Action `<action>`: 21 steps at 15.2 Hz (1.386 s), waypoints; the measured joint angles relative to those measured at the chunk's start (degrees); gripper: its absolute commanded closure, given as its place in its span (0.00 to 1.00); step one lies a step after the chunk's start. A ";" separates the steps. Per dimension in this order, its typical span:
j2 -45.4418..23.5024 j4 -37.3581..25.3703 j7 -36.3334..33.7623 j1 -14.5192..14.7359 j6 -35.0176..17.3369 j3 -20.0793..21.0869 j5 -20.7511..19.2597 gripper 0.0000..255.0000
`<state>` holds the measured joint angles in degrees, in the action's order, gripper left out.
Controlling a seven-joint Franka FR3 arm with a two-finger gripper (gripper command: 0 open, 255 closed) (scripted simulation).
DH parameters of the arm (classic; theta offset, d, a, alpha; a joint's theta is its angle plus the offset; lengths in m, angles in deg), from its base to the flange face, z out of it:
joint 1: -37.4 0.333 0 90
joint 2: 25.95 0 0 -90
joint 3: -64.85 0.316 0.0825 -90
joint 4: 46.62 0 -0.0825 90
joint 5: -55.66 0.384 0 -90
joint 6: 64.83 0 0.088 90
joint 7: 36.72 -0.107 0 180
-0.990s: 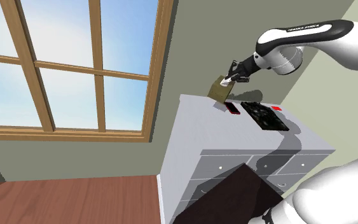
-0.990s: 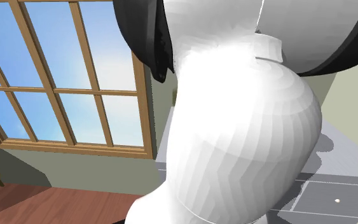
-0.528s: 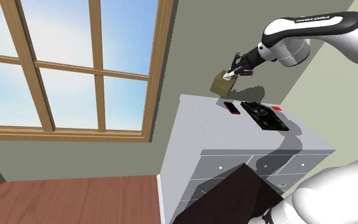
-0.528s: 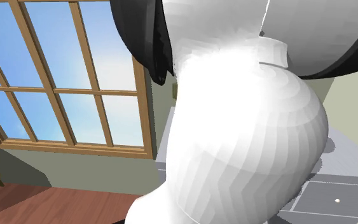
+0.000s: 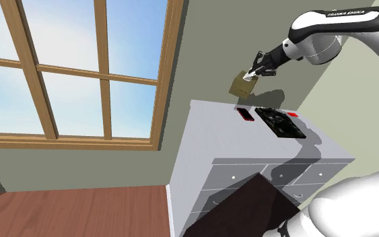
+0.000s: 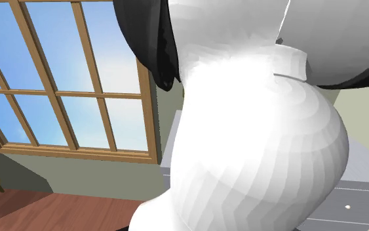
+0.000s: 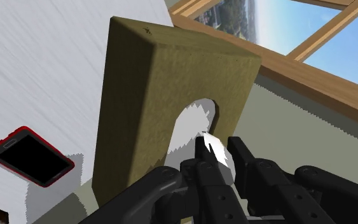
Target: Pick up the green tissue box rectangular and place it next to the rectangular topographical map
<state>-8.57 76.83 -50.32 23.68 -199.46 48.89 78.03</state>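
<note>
Black two-finger gripper [image 5: 254,73] is closed on the olive-green rectangular tissue box [image 5: 242,85] and holds it in the air, clear of the pale grey chest of drawers [image 5: 208,129] below it. In the wrist view the gripper [image 7: 217,151] has its fingers [image 7: 199,167] pinched together on the tuft of white tissue [image 7: 196,124] that stands out of the arched opening in the box's face, and the tissue box [image 7: 165,76] hangs tilted from that grip. In the shoulder view the box is up near the greenish back wall, above the far edge of the chest's top. A red-rimmed black phone [image 5: 246,114] lies flat on the top just below the box. To the shoulder view's right of the phone lies the dark rectangular topographical map [image 5: 280,123], well apart from the lifted box. A small red item [image 5: 293,114] sits just beside the map's far corner. The phone [image 7: 30,156] also shows in the wrist view, lying on the pale top beside the box. A wooden-framed window [image 5: 100,74] with blue sky takes up the wall at the shoulder view's left, above a reddish wooden floor [image 5: 66,212], and the dark box stand [image 5: 248,202] shows at the lower right. In the second exterior view the white arm [image 6: 255,131] stands close before the camera, with the window [image 6: 65,92] beside it.
</note>
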 measured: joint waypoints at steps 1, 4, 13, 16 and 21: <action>0.06 -0.28 1.37 -0.35 0.81 -1.09 0.25 1.00; 0.90 -0.55 5.21 -1.54 3.30 -4.18 0.62 1.00; 0.89 -3.53 17.28 -4.87 11.22 -14.47 1.80 1.00; 0.47 -3.80 19.98 -5.40 12.24 -16.55 2.27 1.00; -0.06 -0.91 22.48 -5.23 9.53 -17.36 3.51 1.00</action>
<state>-8.63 75.91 -27.84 18.46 -189.93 31.53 81.53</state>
